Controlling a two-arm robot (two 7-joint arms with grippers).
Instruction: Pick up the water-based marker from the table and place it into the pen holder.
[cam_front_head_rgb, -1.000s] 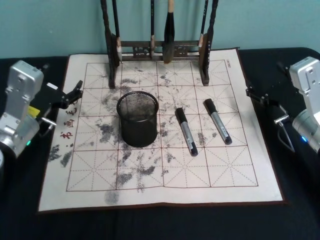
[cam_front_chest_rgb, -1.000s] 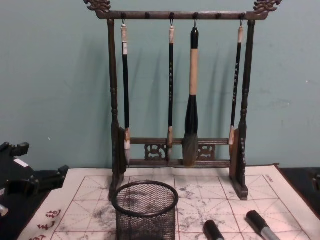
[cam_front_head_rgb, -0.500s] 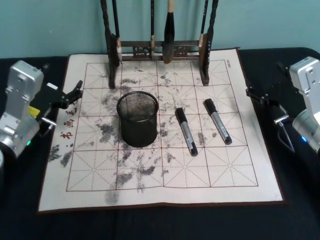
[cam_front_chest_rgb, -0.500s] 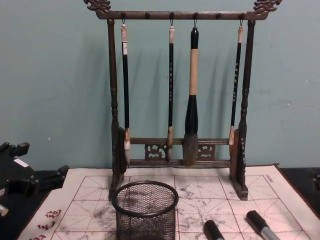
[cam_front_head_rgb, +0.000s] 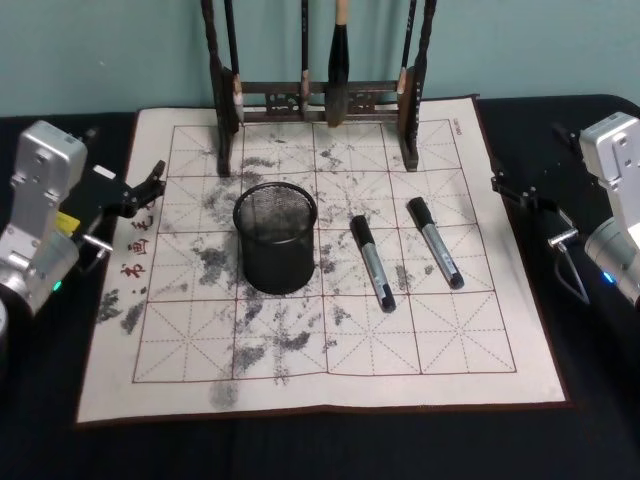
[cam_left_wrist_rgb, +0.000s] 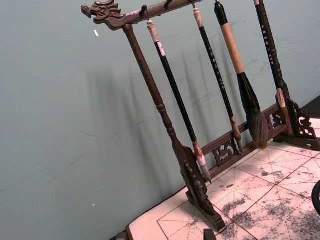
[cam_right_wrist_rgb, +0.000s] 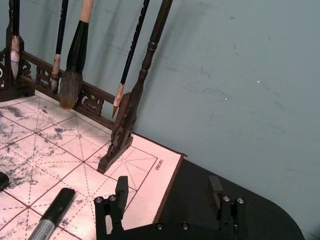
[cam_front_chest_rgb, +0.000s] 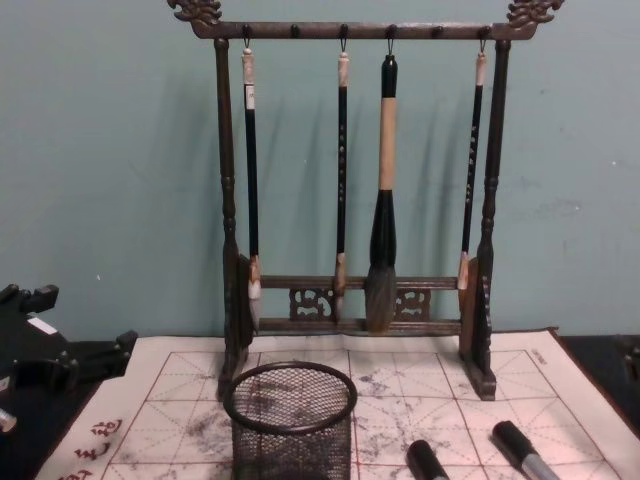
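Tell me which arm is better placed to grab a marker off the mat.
Right. The right pincer hangs open at the mat's right edge, near the outer marker; the pen holder stands between the left pincer and the inner marker.

No displacement is detectable between the earlier pictures and now. The left pincer (cam_front_head_rgb: 150, 188) and the right pincer (cam_right_wrist_rgb: 168, 184) show no travel from their stations at the side edges of the gridded mat (cam_front_head_rgb: 450, 340). The pen holder (cam_front_head_rgb: 275, 250) and both markers (cam_front_head_rgb: 372, 262) (cam_front_head_rgb: 435, 243) register no shift on the grid.
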